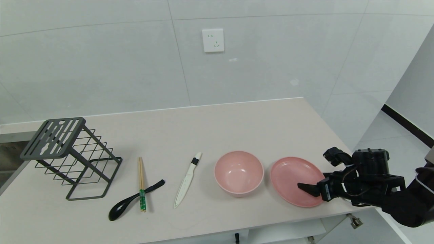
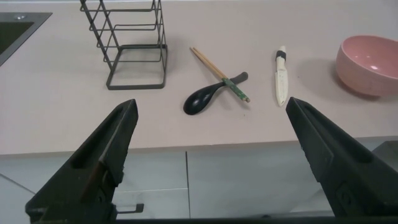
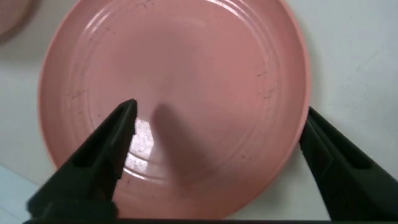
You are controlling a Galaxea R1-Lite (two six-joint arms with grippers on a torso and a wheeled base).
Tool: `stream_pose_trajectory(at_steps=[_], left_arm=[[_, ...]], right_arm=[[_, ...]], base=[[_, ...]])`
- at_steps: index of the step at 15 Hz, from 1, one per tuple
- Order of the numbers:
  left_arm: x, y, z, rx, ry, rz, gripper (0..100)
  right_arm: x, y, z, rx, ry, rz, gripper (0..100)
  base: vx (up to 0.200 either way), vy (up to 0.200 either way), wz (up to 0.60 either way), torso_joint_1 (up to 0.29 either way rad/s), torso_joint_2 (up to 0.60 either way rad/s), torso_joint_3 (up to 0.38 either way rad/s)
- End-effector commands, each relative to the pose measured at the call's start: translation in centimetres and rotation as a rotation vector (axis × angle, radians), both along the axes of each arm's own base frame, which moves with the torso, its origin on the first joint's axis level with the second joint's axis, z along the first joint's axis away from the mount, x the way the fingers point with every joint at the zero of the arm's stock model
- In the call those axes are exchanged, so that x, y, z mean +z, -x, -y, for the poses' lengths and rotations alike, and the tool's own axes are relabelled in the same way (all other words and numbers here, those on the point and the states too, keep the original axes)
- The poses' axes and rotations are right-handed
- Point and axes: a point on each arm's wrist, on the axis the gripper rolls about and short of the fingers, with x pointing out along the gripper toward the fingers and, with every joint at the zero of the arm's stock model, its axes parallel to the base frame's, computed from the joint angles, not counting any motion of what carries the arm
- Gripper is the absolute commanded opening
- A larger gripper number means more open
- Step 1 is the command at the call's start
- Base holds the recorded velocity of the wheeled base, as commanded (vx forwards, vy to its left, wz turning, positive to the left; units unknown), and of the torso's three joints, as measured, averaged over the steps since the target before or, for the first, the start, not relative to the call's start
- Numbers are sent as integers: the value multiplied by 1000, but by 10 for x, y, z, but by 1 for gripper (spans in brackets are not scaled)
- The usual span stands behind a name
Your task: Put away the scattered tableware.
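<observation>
- The right gripper (image 1: pixel 317 173) hung with its jaws released and spread wide, directly above the shallow round pink plastic plate (image 1: pixel 291 176).
- In the right wrist view the same gripper (image 3: pixel 217 115) had one fingertip over the plate's (image 3: pixel 186 62) inner face and the other just past the rim, above bare beige tabletop (image 1: pixel 237 125). One stretch of the rim therefore lay between the jaws.
- Whether either fingertip touched the plate could not be told.
- The plate is round, so it had no long axis to align with. A grip would likely turn on the rim: lower the jaws and pinch that edge.
- The deep pink plastic bowl (image 1: pixel 239 173) sat just beyond the inner jaw, on the plate's far side from the arm and close to the plate.
- The left gripper (image 2: pixel 211 104) was also released, jaws wide apart, held off the table's near edge.
- Ahead of those jaws and well apart from them lay a black ladle-style spoon (image 2: pixel 202 99), a pair of wooden chopsticks (image 2: pixel 217 68) crossing its handle, and a cream-bladed knife (image 2: pixel 282 78).
- The chopsticks and the knife had their long axes pointing roughly away from the jaws.
- The dark wire cutlery rack (image 2: pixel 134 43) stood farther ahead, off to the side away from the bowl.
- Judged from this, the right arm was the nearer one to the plate and bowl, and the left to the cutlery.
</observation>
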Motion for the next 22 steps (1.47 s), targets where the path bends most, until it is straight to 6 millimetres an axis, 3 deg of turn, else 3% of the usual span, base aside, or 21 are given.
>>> stream_pose_trajectory(at_steps=[1,6,9,13,16,20,22], left_arm=[[0,0,0,1,0,-1,100],[0,0,0,1,-1,-1,100],[0,0,0,1,-4,-2,100],[0,0,0,-1,-6,-3,100],[10,0,0,-11,-16,96,100],[25,4,4,-166,-45,214,100],[38,-1,6,-264,-40,144,100]], right_arm=[[-6,-1,0,2,3,-18,0],[-7,-4,2,-18,6,-17,0],[21,0,3,-24,-14,94,0],[92,43,11,-30,-61,317,0],[105,82,17,-36,-84,362,0],[114,95,30,-84,-93,435,0],[116,99,35,-108,-98,472,0]], base=[[0,0,0,0,0,0],[0,0,0,0,0,0],[0,0,0,0,0,0],[0,0,0,0,0,0],[0,0,0,0,0,0],[0,0,0,0,0,0],[0,0,0,0,0,0]])
